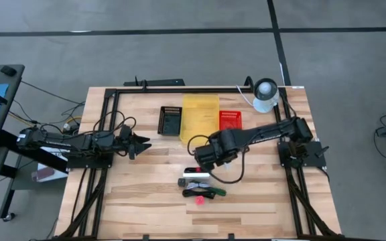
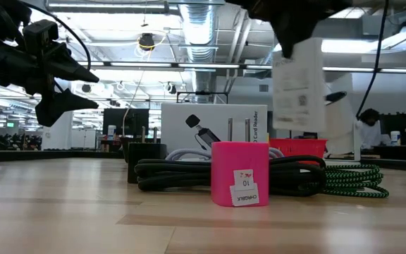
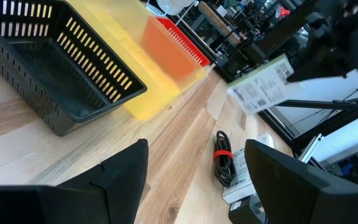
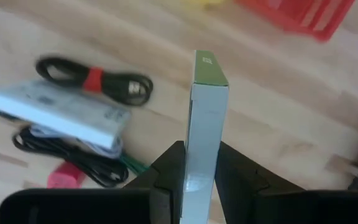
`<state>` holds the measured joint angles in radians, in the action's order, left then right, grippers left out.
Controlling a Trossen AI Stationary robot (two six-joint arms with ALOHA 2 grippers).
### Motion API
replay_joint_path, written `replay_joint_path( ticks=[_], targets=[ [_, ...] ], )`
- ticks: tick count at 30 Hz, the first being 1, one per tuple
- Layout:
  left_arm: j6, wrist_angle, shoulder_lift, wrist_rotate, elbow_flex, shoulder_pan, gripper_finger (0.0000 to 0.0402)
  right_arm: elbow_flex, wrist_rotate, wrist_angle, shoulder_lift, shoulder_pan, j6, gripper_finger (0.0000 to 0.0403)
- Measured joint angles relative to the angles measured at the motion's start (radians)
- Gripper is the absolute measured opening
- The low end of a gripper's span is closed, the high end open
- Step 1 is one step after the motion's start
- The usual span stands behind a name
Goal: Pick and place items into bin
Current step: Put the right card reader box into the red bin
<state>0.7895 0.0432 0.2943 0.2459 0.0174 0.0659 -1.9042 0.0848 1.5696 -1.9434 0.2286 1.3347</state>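
Your right hand (image 4: 194, 180) is clamped narrowly on a flat white rectangular box with a green end (image 4: 204, 118), holding it on edge above the light wooden worktop (image 1: 146, 207), just near of the bins and clear of the surface. Your left hand (image 1: 141, 145) hangs with its fingers spread wide and nothing between them, at the left of the worktop.

Along the far side three bins sit in a row: a black slotted plastic basket (image 1: 171, 120), a translucent yellow bin (image 1: 200, 114) in the middle, and a red slotted basket (image 1: 230, 120) on the right. A white round device (image 1: 266, 91) stands at the far right corner.

Near of the lifted box the remaining items lie bunched together: a second flat white box (image 1: 197, 181), a coiled black cable (image 1: 198, 193), a green braided cable (image 1: 217, 192) and a small pink block (image 1: 199, 199).

The low view shows what the overhead one cannot: the pink block (image 2: 240, 173) stands in front of the black coils (image 2: 171, 175), carries a small white label, and the lifted box (image 2: 298, 85) hangs well above them. Your right wrist view picks out another black cable bound with a red tie (image 4: 95, 79), lying beside the white box (image 4: 58, 115). The left wrist view looks into the black basket (image 3: 48, 68), whose visible floor is bare.
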Motion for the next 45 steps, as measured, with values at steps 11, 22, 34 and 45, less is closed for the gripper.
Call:
replay_joint_path(
  ticks=[11, 22, 34, 45],
  targets=[
    [0.000, 0.000, 0.000, 0.000, 0.000, 0.000, 0.0258, -0.021, 0.094, 0.001, 0.017, -0.078, -0.127, 0.0072],
    [0.000, 0.000, 0.000, 0.000, 0.000, 0.000, 0.0258, -0.017, 0.171, 0.001, 0.079, -0.166, -0.217, 0.0062],
    [0.000, 0.000, 0.000, 0.000, 0.000, 0.000, 0.0258, -0.017, 0.163, 0.002, 0.137, -0.311, -0.275, 0.0062],
    [0.000, 0.000, 0.000, 0.000, 0.000, 0.000, 0.0258, -0.017, 0.066, 0.001, 0.135, -0.458, -0.376, 0.0064]
  ],
)
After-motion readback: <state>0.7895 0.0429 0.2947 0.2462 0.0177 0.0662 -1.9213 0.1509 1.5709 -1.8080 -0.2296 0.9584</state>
